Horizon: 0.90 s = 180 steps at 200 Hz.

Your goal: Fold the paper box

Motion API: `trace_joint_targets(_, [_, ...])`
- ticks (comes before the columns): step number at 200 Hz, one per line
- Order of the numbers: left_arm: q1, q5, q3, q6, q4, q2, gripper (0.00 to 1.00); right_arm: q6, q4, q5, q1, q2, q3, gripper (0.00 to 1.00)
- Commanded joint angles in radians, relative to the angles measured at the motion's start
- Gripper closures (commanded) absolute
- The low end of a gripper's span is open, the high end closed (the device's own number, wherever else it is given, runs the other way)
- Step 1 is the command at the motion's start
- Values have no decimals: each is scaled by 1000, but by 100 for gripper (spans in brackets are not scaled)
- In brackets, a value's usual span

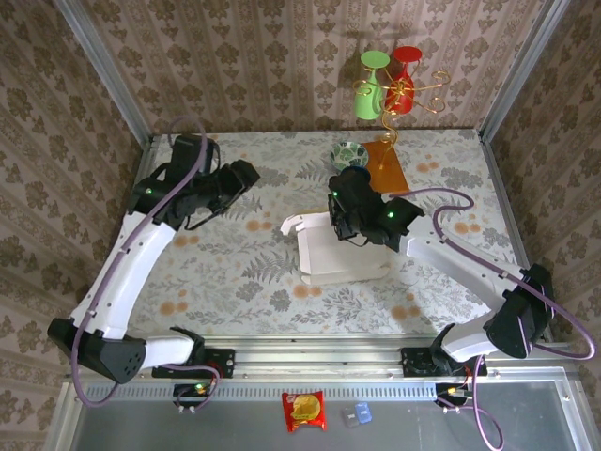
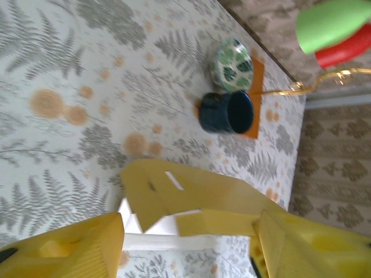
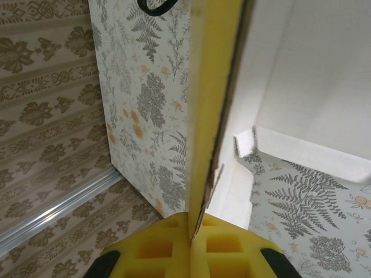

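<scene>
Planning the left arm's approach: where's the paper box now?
Top view: the paper box lies right of the table centre, one panel clamped by the right gripper; the patterned bowl sits beyond.

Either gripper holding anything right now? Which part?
The right gripper is shut on the paper box, pinching the edge of a raised side panel. The left gripper is open and apart from the box, holding nothing.

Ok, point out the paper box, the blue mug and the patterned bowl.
paper box [image 1: 329, 258], top external view, whitish inner panel.
blue mug [image 2: 214, 113], left wrist view, outer side wall.
patterned bowl [image 2: 233, 65], left wrist view, leaf-patterned outside.
</scene>
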<state>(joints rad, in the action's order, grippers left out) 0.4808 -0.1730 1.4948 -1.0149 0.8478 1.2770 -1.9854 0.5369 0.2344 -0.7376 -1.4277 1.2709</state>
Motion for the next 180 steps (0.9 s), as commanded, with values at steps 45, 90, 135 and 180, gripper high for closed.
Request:
trace_joint_targets(45, [115, -44, -44, -159, -195, 98, 37, -1, -120, -12, 10, -2, -22, 100])
trace_joint_targets(90, [146, -56, -107, -211, -232, 121, 39, -7, -147, -23, 13, -2, -43, 100])
trace_joint_targets(135, [159, -55, -130, -218, -229, 129, 40, -16, -161, -33, 14, -7, -51, 100])
trace_joint_targets(180, [180, -68, -139, -238, -237, 151, 41, -20, -176, -35, 14, -12, -58, 100])
